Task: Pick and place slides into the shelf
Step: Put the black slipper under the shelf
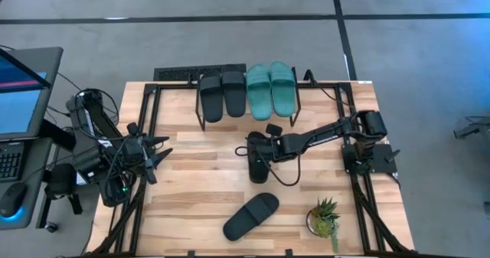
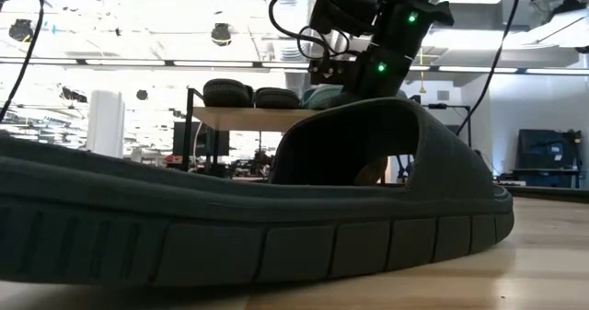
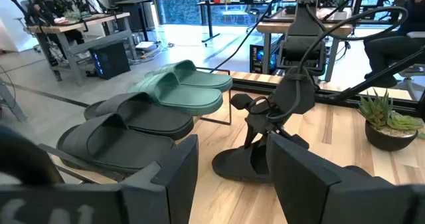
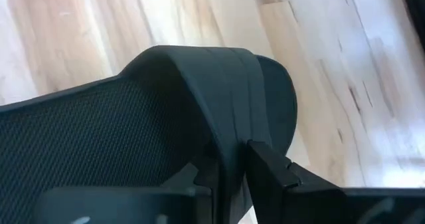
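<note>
Two black slides point(image 1: 222, 95) and two teal slides point(image 1: 270, 89) lie side by side on the shelf point(image 2: 248, 119) at the table's far edge. A black slide point(image 1: 258, 166) lies on the table's middle. My right gripper point(image 1: 256, 152) is over it, shut on its strap. It also shows in the left wrist view point(image 3: 242, 165). Another black slide point(image 1: 251, 216) lies sole-down near the front edge and fills the low view point(image 2: 276, 218). My left gripper point(image 1: 159, 155) is open and empty at the table's left, its fingers point(image 3: 172, 177) pointing toward the middle. My right gripper pinches the slide's wide strap point(image 4: 229, 141) between its two fingers, at the strap's edge. One finger point(image 4: 269, 171) is on the strap's outer face; the other is partly hidden under the strap. The fingers come from above, pointing down. The slide rests on the table.
A small potted plant point(image 1: 324, 216) stands at the front right. Black frame rails run along the table's left and right sides point(image 1: 360, 189). Bare wood lies between the shelf and the middle slide. A monitor and keyboard point(image 1: 19, 97) stand off the table's left.
</note>
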{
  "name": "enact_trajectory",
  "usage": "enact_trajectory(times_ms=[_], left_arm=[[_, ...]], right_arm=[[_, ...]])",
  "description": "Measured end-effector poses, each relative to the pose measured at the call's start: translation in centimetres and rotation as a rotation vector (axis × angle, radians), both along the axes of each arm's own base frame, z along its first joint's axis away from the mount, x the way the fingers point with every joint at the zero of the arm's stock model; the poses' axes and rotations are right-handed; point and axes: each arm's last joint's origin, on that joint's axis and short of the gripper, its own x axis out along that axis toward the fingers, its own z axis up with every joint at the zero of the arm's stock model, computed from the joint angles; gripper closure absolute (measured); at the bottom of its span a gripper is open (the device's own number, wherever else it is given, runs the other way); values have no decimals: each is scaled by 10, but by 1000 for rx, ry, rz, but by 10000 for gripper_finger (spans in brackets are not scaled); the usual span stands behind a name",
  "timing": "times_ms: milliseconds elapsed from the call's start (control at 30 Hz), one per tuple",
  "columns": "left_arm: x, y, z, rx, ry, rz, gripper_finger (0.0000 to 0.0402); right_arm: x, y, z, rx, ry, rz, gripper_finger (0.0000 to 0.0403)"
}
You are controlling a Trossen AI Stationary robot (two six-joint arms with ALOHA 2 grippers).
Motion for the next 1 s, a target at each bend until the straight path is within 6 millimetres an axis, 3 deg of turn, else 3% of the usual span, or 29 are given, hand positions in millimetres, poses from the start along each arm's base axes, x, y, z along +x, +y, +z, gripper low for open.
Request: enact_trajectory(times_ms=[467,1000], left_arm=[[0,0,0,1,-2,0,233],[0,0,0,1,-3,0,233]], right_arm=[[-1,3,8,46,-39,-4,341],[-3,5,13,94,-52,-10,214]])
